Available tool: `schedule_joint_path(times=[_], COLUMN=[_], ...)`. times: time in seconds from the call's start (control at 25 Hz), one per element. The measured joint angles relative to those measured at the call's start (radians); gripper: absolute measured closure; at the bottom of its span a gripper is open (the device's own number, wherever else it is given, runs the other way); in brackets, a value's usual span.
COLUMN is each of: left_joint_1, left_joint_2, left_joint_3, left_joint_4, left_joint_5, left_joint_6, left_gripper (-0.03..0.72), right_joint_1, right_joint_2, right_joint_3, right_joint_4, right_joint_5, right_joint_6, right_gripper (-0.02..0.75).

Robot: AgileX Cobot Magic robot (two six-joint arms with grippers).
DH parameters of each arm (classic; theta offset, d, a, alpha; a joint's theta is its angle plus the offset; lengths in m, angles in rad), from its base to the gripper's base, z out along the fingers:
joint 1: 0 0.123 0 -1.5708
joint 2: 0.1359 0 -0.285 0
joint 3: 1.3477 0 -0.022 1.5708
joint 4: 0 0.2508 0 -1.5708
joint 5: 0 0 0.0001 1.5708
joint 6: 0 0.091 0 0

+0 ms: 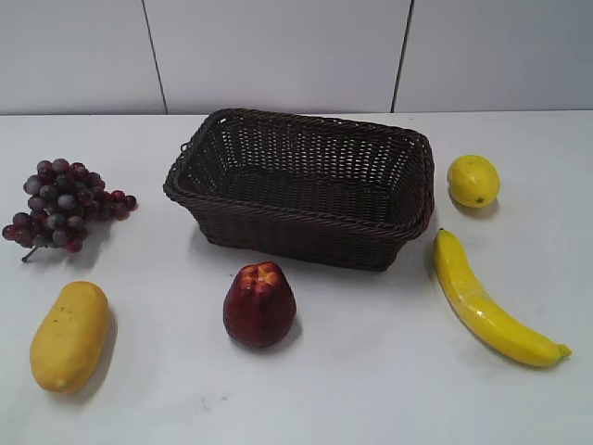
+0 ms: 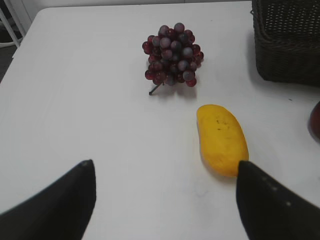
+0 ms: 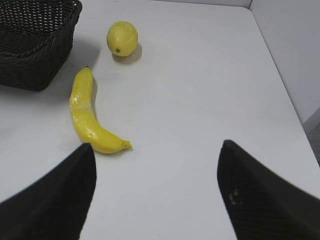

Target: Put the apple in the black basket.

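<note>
The dark red apple (image 1: 258, 304) with an orange-yellow top stands on the white table just in front of the black basket (image 1: 301, 188), which is empty. A sliver of the apple shows at the right edge of the left wrist view (image 2: 315, 121), with the basket's corner (image 2: 287, 40) at top right. The basket also shows at top left of the right wrist view (image 3: 35, 42). My left gripper (image 2: 165, 165) is open and empty above bare table. My right gripper (image 3: 155, 146) is open and empty too. Neither gripper shows in the exterior view.
A bunch of grapes (image 1: 63, 204) and a yellow mango (image 1: 69, 336) lie left of the basket. A lemon (image 1: 473, 180) and a banana (image 1: 491, 301) lie to its right. The table's right edge (image 3: 285, 95) meets a wall.
</note>
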Motion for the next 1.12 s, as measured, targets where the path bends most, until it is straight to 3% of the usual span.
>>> schedule_joint_path(times=[0.84, 1.12], left_joint_1=[0.000, 0.000], left_joint_2=[0.000, 0.134], left_joint_3=[0.000, -0.045], left_joint_4=[0.002, -0.029], left_joint_5=[-0.001, -0.119], left_joint_6=[0.000, 0.005], left_gripper=[0.094, 0.057], right_joint_1=[0.000, 0.000], right_joint_2=[0.000, 0.000], right_joint_3=[0.000, 0.000], right_joint_4=[0.000, 0.000], right_joint_5=[0.000, 0.000], right_joint_6=[0.000, 0.000], right_gripper=[0.168, 0.168])
